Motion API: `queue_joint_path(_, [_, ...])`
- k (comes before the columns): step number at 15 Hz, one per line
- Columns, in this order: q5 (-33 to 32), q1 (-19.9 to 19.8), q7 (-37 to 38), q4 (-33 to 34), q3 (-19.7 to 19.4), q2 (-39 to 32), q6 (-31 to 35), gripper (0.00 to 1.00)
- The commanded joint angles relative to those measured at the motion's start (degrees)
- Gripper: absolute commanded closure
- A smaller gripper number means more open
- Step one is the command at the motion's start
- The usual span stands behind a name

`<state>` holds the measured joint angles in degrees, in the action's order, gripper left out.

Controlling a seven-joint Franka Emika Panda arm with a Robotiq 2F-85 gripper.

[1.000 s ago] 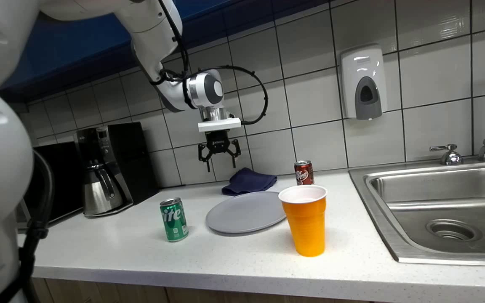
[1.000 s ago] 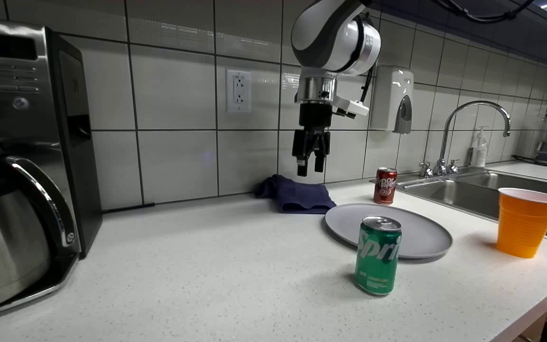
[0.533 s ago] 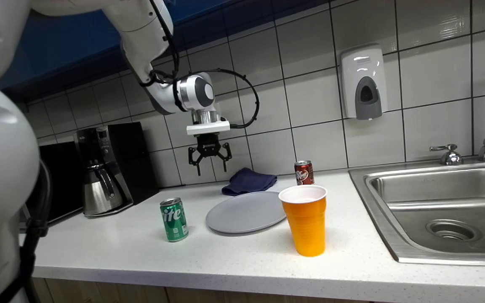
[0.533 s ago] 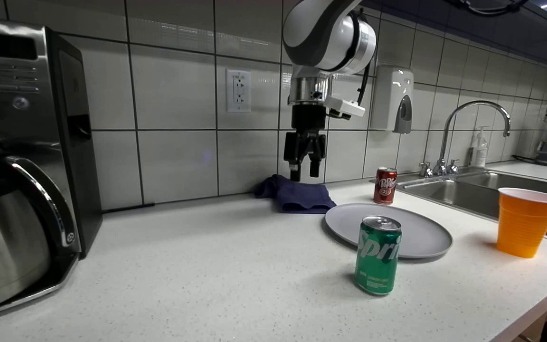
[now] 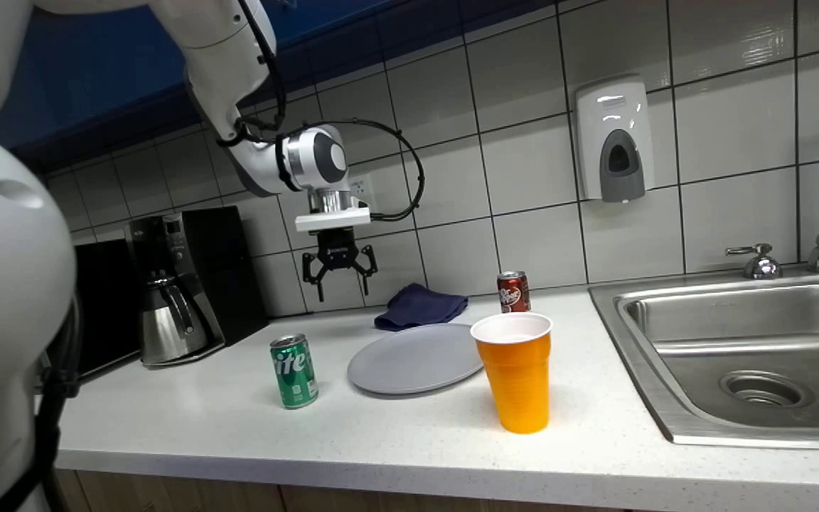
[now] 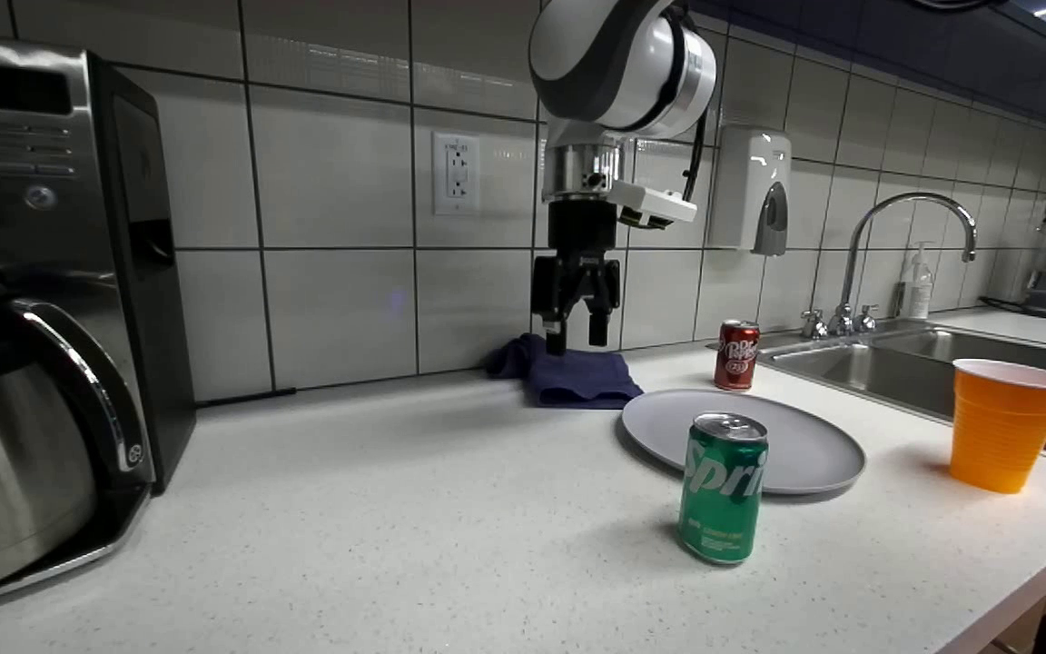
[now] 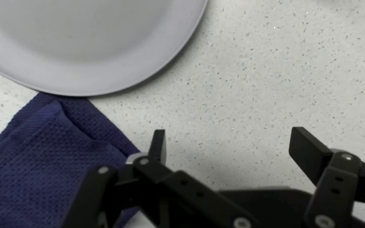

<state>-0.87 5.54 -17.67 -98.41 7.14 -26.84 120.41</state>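
Navy cloth (image 7: 48, 161) points a corner at the plate (image 7: 84, 76), long axis unclear, folded and dimpled; your tool (image 7: 228, 136) hangs spread.

- You have a dark blue cloth (image 7: 36, 158) with a dimpled weave, lying loosely folded on the pale speckled counter (image 6: 396, 509), near the tiled wall (image 6: 332, 309).
- In both exterior views you see it rumpled: a raised lump toward the wall, a flatter folded part toward the gray plate (image 7: 84, 31).
- In your wrist view a creased, layered corner runs up to the plate's rim, which hides its tip; you cannot tell whether the two touch.
- The plate before you is round, matte and shallow, its rim slightly raised; it lies flat, face up, a thin shadow along its edge.
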Motion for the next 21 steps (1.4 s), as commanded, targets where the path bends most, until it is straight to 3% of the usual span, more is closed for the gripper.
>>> queue_joint_path(1, [0.14, 0.63, 3.16, -5.26, 0.47, 4.21, 1.52, 0.0])
queue_joint_path(13, [0.48, 3.23, 12.26, -14.3, 0.93, 10.04, 4.27, 0.0])
queue_joint_path(14, [-0.08, 2.97, 10.07, -10.92, 0.99, 7.04, 2.78, 0.0])
queue_joint_path(21, [-0.09, 2.99, 10.22, -11.17, 0.98, 6.82, 2.84, 0.0])
